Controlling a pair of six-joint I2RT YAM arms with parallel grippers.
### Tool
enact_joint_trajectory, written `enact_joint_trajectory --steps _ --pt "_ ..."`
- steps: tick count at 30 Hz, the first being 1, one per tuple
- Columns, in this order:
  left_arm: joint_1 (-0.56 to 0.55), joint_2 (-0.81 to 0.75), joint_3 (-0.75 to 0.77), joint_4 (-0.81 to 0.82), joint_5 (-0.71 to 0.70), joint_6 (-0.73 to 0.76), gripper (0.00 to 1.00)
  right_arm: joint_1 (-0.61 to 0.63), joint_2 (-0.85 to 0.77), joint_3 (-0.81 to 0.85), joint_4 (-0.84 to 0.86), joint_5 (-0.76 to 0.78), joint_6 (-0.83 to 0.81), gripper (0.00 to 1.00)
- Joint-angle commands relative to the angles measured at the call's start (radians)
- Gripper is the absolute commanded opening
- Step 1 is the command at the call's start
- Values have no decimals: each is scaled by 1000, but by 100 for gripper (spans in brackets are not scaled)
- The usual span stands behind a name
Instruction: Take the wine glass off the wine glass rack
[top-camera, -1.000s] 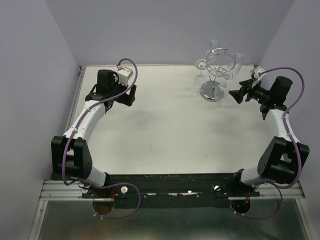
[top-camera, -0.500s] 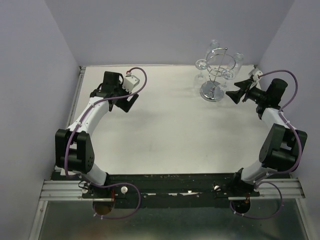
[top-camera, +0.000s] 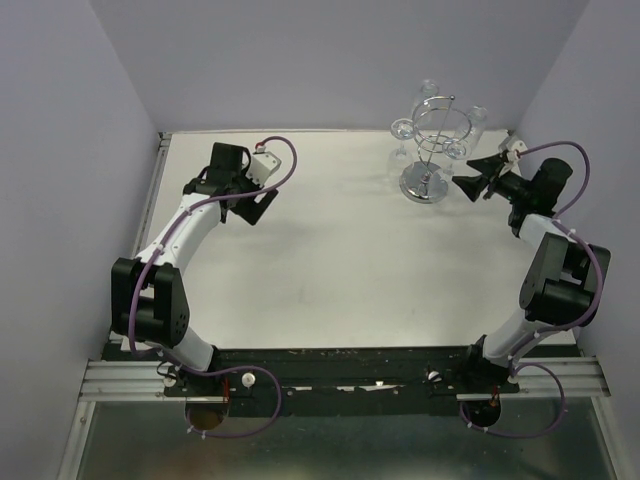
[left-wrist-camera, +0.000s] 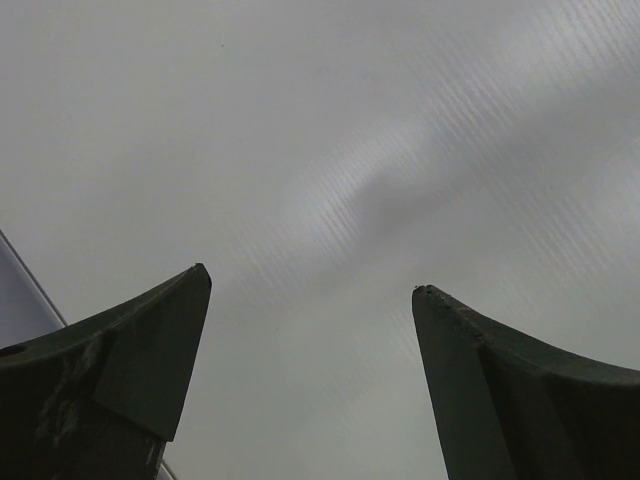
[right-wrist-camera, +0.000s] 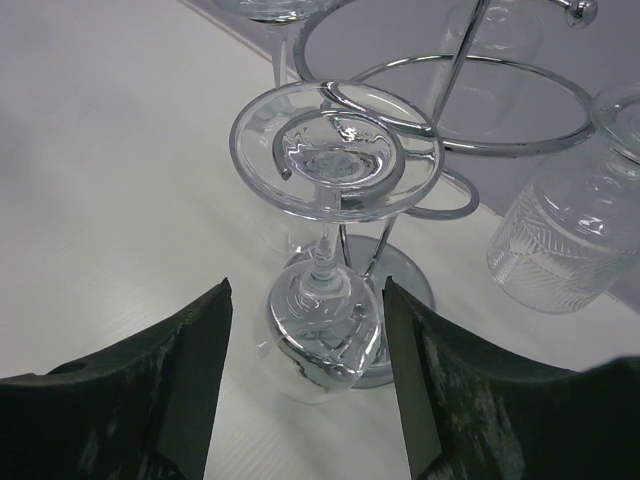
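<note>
The wine glass rack stands at the upper right of the overhead view, near the back edge of the white table. Several glasses hang upside down from its loops. The right claw sits just to the right of the rack's base and points at it. In the right wrist view the wine glass hangs by its foot from a small loop at the centre of the frame, bowl down, just in front of the round base. The right claw's jaws are partly spread. One finger is left of the bowl with a clear gap, and the other is close to its right side; I cannot tell whether it touches. A ribbed glass hangs at the right edge. The left claw is at the upper left of the overhead view, well apart from the rack. Its jaws are spread wide, with only table surface seen between them.
</note>
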Motion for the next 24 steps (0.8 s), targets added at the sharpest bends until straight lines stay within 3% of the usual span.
enact_joint_trajectory --steps 1,13,24 --pt "-10 4 34 -11 -53 20 99 -4 42 23 61 -31 -5 68" --pt "-63 27 35 1 -104 37 99 18 144 191 -59 -37 -33 60" --pt "-84 35 26 30 -149 74 99 33 151 234 -172 -94 -79 53"
